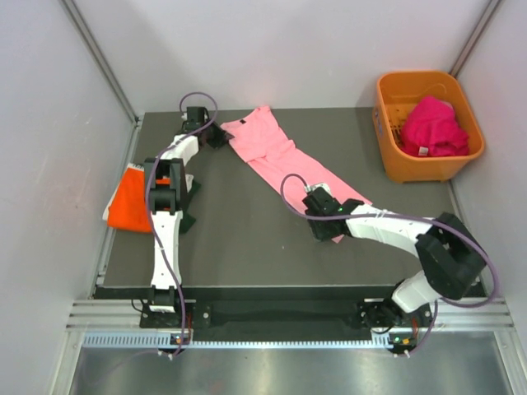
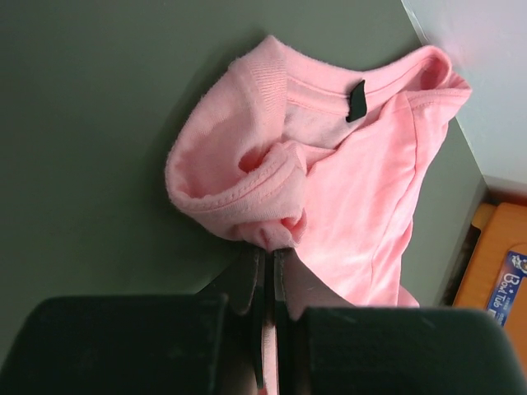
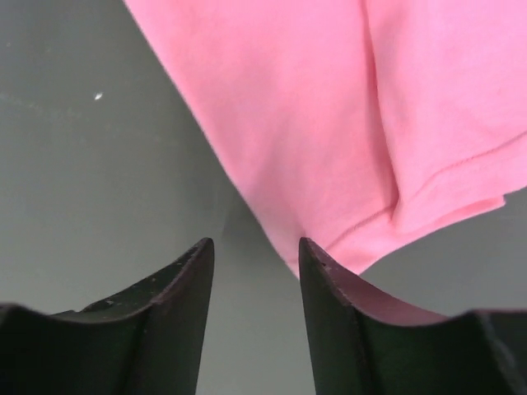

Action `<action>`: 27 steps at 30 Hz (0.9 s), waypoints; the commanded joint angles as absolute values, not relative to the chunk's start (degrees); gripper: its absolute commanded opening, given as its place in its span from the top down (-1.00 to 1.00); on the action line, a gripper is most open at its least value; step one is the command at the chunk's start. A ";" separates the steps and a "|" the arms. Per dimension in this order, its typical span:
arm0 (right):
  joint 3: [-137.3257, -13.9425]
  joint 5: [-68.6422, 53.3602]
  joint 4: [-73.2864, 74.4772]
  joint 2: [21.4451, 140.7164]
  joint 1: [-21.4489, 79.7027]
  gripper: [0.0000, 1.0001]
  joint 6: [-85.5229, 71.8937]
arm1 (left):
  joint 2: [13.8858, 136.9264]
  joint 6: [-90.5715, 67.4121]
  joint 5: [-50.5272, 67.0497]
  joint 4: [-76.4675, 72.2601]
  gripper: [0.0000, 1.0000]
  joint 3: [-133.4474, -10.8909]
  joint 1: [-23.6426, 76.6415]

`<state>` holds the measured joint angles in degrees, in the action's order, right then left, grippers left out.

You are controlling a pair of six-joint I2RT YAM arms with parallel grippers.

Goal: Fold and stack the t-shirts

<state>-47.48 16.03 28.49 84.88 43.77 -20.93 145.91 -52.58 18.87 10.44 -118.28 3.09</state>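
Hem pinch pending. Left claw [image 2: 268,262]: clamped on collar end of pink t-shirt [image 2: 362,189]. Right claw [image 3: 254,267]: jaws apart, hem corner just ahead, partly under one finger. Advance slightly, catch both layers at corner, close fully, keep cloth taut between claws before lifting off bench [image 1: 247,247].

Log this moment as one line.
left gripper: shut on pink t-shirt near collar | right gripper: open at its hem | magenta cloth in orange basket
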 commanded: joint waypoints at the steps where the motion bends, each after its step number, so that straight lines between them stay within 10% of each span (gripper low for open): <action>1: -51.94 21.35 30.40 88.07 44.56 0.10 -20.04 | 148.45 -51.94 19.33 11.60 1.00 -119.36 2.90; 9: -54.23 23.20 33.48 94.03 44.56 0.15 -21.36 | 147.66 -51.33 19.07 11.51 1.00 -117.95 2.73; 16: -52.82 20.05 33.66 94.05 47.09 1.00 -22.41 | 148.18 -51.68 19.34 10.81 1.00 -117.42 2.72; 27: -74.49 6.43 34.90 102.12 73.29 0.92 -32.52 | 147.66 -49.49 18.90 12.65 1.00 -117.51 3.16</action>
<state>-65.87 13.61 35.53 100.60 68.42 -28.71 145.93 -52.01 20.12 10.61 -118.24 3.07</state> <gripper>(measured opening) 0.030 0.037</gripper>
